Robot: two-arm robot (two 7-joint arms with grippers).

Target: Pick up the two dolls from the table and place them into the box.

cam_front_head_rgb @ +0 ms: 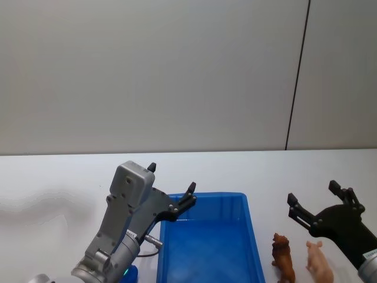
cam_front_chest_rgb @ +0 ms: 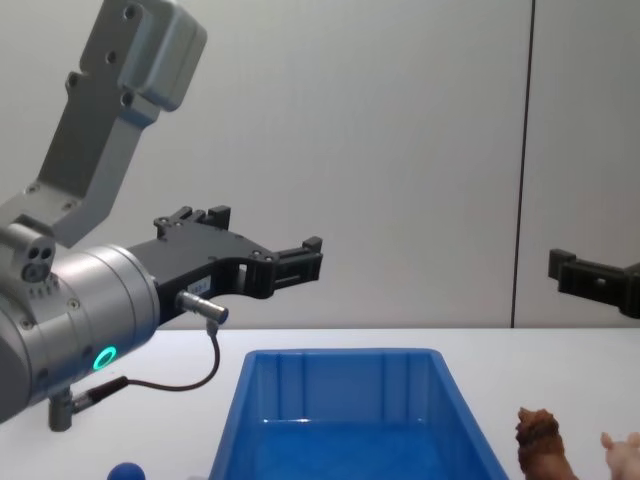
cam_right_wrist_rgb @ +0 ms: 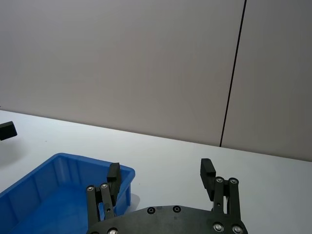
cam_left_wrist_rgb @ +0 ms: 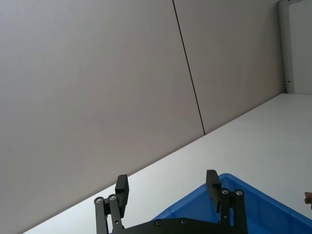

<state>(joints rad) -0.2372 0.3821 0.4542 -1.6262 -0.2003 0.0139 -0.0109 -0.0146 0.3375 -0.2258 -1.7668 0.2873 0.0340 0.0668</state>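
— Where are the two dolls?

— Both stand on the white counter [cam_front_head_rgb: 53, 177], just to the right of the blue box [cam_front_head_rgb: 255, 242]. The brown doll [cam_front_head_rgb: 283, 254] is the one nearer the box wall. The pink doll [cam_front_head_rgb: 318, 263] is beside it on the far side from the box, close but not touching. Each is upright on its legs.

— And the box?

— It sits on the counter in front of the robot, about in the middle, with its open side up.

— What about the left gripper?

— The left gripper [cam_front_head_rgb: 172, 177] hangs in the air above the box's far left corner. The chest view shows it well clear of the rim. Its fingers are spread wide and there is nothing between them.

— And the right one?

— The right gripper [cam_front_head_rgb: 312, 191] is up in the air to the right of the box, above the counter and a little beyond the dolls. Its fingers are also spread wide and grip nothing. It touches neither doll.

— Anything behind them?

— A plain grey wall [cam_front_head_rgb: 147, 71] with one dark vertical seam [cam_front_head_rgb: 297, 76].
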